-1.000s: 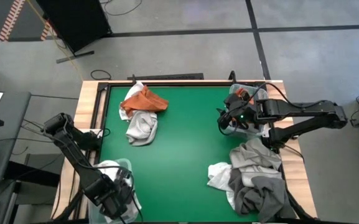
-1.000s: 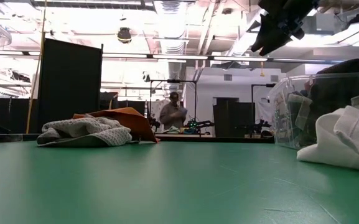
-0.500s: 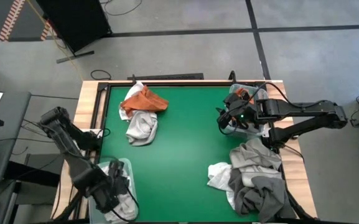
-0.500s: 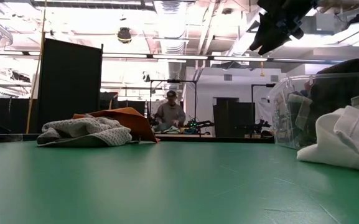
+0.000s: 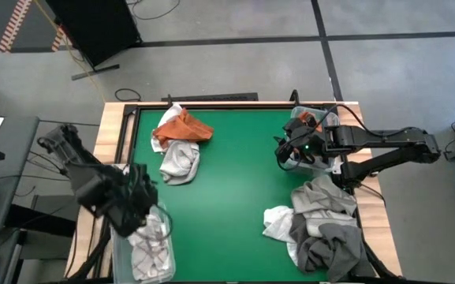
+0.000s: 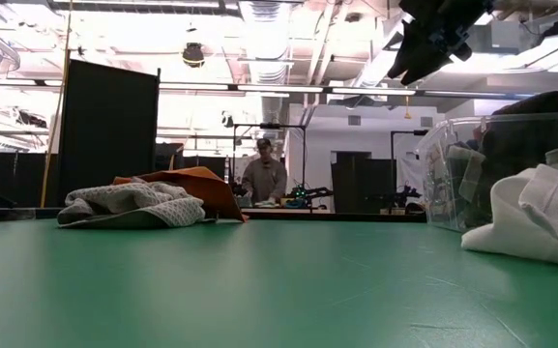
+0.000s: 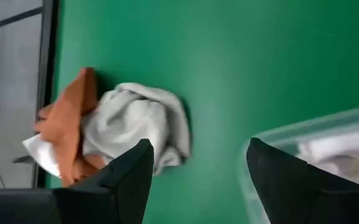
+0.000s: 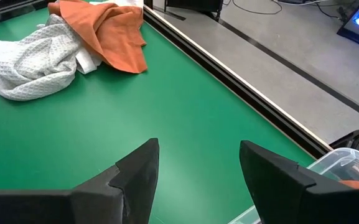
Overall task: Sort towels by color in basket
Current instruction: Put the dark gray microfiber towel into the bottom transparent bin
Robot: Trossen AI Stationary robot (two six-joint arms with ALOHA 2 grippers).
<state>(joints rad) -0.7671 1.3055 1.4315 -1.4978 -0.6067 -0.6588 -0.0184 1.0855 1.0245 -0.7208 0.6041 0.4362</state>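
Note:
A rust-orange towel point(image 5: 181, 126) and a light grey towel point(image 5: 180, 162) lie bunched together at the far left of the green table; both also show in the left wrist view: orange towel point(image 7: 70, 112), grey towel point(image 7: 135, 124). White and checked towels point(image 5: 150, 246) lie in a clear basket point(image 5: 161, 217) at the near left. My left gripper point(image 5: 139, 196) hangs open just beyond that basket, holding nothing point(image 7: 198, 168). My right gripper point(image 5: 284, 151) waits open and high over the table's right side point(image 8: 198, 168), beside a second clear basket point(image 5: 306, 138).
A heap of grey and white towels point(image 5: 322, 225) fills the near right corner; its white edge point(image 6: 540, 227) rests on the table. The right basket point(image 6: 491, 164) holds cloths, one of them orange point(image 8: 353, 182). A person point(image 6: 262, 179) stands in the room beyond the table.
My left gripper has moved from inside the near-left basket toward the table's far edge and now stands past the basket's far rim. The white and checked towels that it covered now show lying in the basket. My right arm has kept still.

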